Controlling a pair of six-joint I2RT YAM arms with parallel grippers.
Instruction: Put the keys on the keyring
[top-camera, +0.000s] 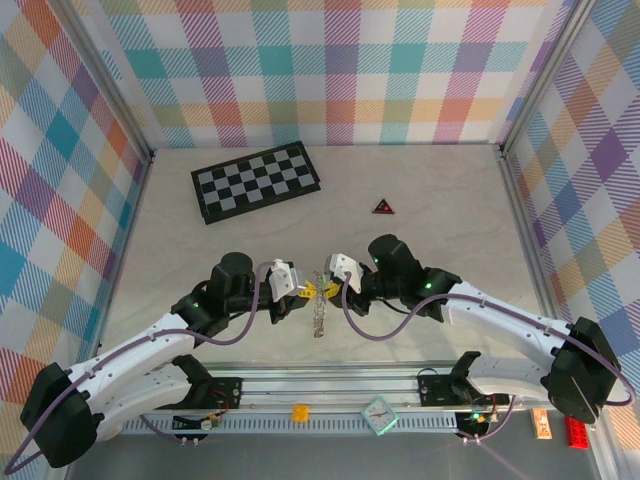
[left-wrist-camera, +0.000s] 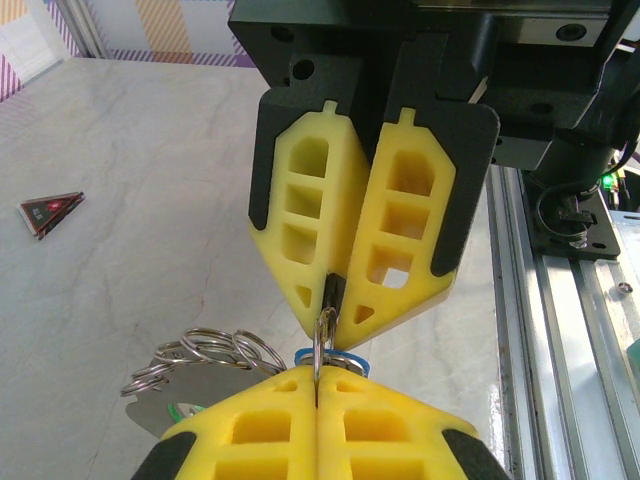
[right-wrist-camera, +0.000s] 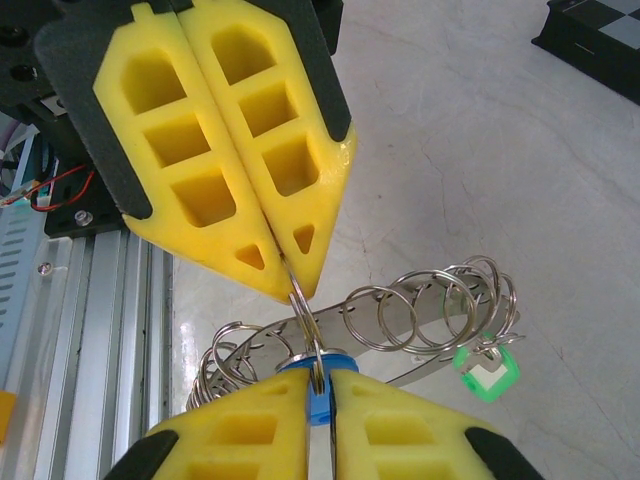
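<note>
We find left fingers (left-wrist-camera: 250, 430) clenched on the keyring (right-wrist-camera: 400, 318), right fingers (right-wrist-camera: 400, 430) at a metal ring above the blue key (right-wrist-camera: 318, 398); advise slow threading.

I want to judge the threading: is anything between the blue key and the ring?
Nothing visible. The blue key hangs just below the ring pinched by the left fingers; the green key hangs off to the side.
</note>
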